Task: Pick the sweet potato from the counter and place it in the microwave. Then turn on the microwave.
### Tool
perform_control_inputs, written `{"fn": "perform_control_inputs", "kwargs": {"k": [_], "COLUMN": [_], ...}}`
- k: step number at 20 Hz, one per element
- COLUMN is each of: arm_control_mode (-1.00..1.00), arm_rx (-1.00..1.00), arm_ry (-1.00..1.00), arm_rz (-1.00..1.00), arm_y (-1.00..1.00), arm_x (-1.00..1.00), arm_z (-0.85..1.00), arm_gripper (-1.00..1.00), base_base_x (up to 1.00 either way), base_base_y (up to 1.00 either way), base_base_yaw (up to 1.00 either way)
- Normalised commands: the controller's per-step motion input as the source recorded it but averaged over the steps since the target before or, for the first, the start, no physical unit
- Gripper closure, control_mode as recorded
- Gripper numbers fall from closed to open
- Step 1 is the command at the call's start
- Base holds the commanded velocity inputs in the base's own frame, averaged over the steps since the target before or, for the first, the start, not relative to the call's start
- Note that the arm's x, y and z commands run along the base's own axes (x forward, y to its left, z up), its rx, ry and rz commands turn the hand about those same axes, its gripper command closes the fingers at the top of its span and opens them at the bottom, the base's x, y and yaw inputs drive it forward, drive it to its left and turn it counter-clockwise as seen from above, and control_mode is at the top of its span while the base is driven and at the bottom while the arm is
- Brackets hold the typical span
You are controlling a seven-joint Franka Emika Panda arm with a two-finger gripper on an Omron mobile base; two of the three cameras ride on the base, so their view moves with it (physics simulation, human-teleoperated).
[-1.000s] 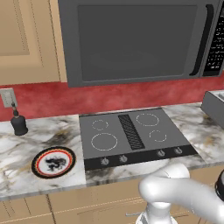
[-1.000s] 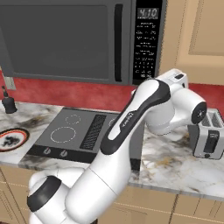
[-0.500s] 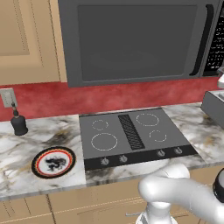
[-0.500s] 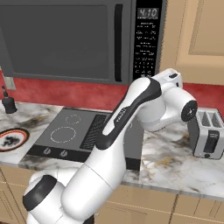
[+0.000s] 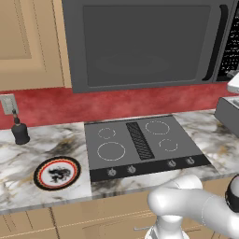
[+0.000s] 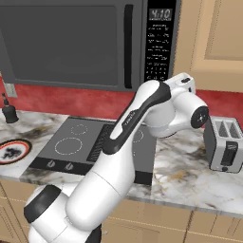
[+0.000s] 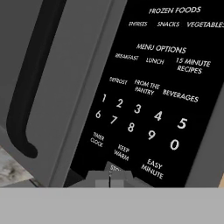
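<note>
1. Dark grey microwave [image 5: 140,44] hangs above the cooktop [image 5: 140,145], its door shut and the black curved handle [image 6: 128,46] upright beside the button panel [image 6: 159,47].
2. White arm [image 6: 137,118] rises from the lower left of the right base view and bends up toward the lower end of the panel.
3. Gripper [image 7: 110,175], seen in the hand view, has its two finger tips pressed together, closed on nothing, right at the bottom row of the button panel [image 7: 153,100].
4. The finger tips cover part of a label near the "KEEP WARM" and "EASY MINUTE" buttons; whether they touch the panel I cannot tell.
5. The digit keys and the words "MENU OPTIONS" and "FROZEN FOODS" stand above the tips in the hand view, with the handle [image 7: 37,87] to the left.
6. The sweet potato is hidden; the window is dark and what is inside the oven cannot be made out.
7. The marble counter [image 5: 28,163] bears a round red-rimmed plate [image 5: 57,173] left of the cooktop, and a small dark bottle [image 5: 19,132] near the red backsplash [image 5: 107,105].
8. A grey toaster [image 6: 225,143] stands on the counter [image 6: 190,175] to the right of the arm.
</note>
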Motion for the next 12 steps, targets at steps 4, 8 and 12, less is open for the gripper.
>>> {"fn": "perform_control_inputs", "kwargs": {"k": [4,8,12], "arm_control_mode": [-1.0,-1.0,-1.0], "arm_rx": [0.0,0.0,0.0], "arm_ry": [0.0,0.0,0.0], "arm_rz": [-0.01,-0.01,-0.03], "arm_y": [0.0,0.0,0.0], "arm_x": [0.29,0.29,0.22], "arm_z": [0.0,0.0,0.0], "arm_gripper": [1.0,1.0,1.0], "base_base_x": [0.0,0.0,0.0], "base_base_y": [0.0,0.0,0.0], "base_base_yaw": [0.0,0.0,0.0]}}
